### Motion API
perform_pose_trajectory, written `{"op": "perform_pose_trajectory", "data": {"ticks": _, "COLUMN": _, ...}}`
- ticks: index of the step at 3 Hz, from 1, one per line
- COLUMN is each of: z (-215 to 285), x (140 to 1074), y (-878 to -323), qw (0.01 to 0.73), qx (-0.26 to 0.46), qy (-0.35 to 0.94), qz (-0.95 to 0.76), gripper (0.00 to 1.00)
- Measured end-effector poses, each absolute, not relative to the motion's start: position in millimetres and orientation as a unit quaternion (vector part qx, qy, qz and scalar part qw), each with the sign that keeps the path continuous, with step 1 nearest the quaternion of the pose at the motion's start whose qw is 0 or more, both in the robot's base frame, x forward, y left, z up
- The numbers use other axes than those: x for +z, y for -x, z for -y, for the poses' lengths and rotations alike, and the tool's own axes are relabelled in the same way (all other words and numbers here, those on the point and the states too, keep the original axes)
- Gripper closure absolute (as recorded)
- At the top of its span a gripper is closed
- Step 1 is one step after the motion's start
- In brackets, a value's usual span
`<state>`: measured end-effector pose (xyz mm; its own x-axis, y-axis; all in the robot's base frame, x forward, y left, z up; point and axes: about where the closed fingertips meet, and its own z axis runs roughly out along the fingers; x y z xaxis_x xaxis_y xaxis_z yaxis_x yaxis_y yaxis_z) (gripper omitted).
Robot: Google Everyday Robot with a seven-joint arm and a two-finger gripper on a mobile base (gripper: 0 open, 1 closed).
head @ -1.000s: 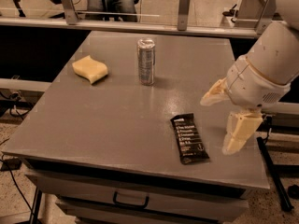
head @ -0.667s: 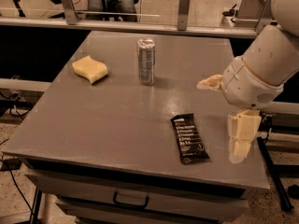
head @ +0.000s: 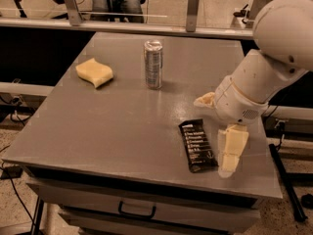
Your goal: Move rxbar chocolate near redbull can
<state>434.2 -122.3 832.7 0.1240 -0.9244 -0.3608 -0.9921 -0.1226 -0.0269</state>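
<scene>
arm comes in from the right, bent downward. end effector point(head: 212, 137) spread wide, holding nothing, just beside the rxbar chocolate point(head: 197, 145), which lies flat near the surface point(head: 117, 126) front edge, well apart from the redbull can point(head: 153, 64).

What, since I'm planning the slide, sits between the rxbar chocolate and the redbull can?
Nothing visible: only bare table lies between the rxbar chocolate and the redbull can; the yellow sponge sits off to the can's side. The gripper hovers at the bar's right edge, jaws open.
</scene>
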Motion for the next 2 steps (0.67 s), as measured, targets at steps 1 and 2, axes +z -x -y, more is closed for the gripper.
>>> {"op": "perform_pose_trajectory", "data": {"ticks": 1, "z": 115.5, "x": 822.4, "y": -434.6, "qw": 0.129, "qx": 0.146, "qy": 0.730, "qz": -0.655, "gripper": 0.00}}
{"op": "perform_pose_trajectory", "data": {"ticks": 2, "z": 114.6, "x": 822.5, "y": -434.3, "qw": 0.129, "qx": 0.145, "qy": 0.730, "qz": -0.655, "gripper": 0.15}}
